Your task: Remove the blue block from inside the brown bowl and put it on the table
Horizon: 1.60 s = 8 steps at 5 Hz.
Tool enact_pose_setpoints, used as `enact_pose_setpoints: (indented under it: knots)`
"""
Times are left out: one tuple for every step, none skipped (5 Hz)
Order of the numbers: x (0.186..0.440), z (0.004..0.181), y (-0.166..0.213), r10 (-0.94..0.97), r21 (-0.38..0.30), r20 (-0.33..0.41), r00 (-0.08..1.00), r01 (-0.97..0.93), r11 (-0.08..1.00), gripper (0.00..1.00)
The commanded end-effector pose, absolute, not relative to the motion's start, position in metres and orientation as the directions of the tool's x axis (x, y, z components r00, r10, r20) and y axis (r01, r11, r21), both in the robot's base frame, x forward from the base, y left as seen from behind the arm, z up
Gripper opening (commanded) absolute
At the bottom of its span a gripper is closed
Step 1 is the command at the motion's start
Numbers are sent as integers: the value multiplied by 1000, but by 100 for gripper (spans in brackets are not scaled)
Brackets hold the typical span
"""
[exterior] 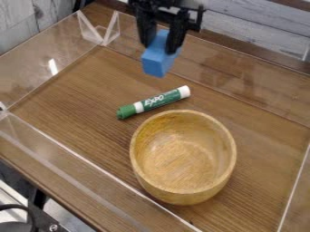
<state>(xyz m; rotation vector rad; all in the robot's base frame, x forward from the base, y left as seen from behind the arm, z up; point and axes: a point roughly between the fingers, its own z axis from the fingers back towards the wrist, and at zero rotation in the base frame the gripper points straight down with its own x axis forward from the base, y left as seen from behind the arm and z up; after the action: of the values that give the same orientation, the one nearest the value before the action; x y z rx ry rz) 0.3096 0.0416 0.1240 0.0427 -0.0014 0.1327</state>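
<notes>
Black gripper (162, 38) at top centre, jaws clenched on bright-blue rectangular block (159, 60), hanging above dark wood-grain table (72, 104); light-brown wooden bowl (183, 155) at lower right.

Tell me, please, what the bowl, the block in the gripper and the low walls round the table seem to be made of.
The brown bowl looks like turned wood, matte, with visible grain. The blue block is plain and evenly coloured, possibly foam or painted wood; the look leaves it open. The walls look like clear acrylic, glossy, with see-through panels and bright edge glints.
</notes>
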Motion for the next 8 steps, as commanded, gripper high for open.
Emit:
enact_pose_setpoints:
  knots:
    - [319, 131, 47, 141, 49, 62, 988, -144, 988, 0]
    - [323, 129, 51, 149, 50, 68, 986, -153, 987, 0]
    - [325, 127, 54, 156, 52, 72, 985, -160, 986, 0]
    - [327, 125, 56, 160, 52, 76, 984, -164, 985, 0]
    - [329, 124, 58, 164, 51, 81, 983, -168, 984, 0]
    - [331, 123, 59, 168, 50, 85, 982, -173, 984, 0]
    - [333, 122, 60, 172, 49, 90, 981, -176, 983, 0]
    - [334, 122, 61, 174, 48, 94, 980, -179, 983, 0]
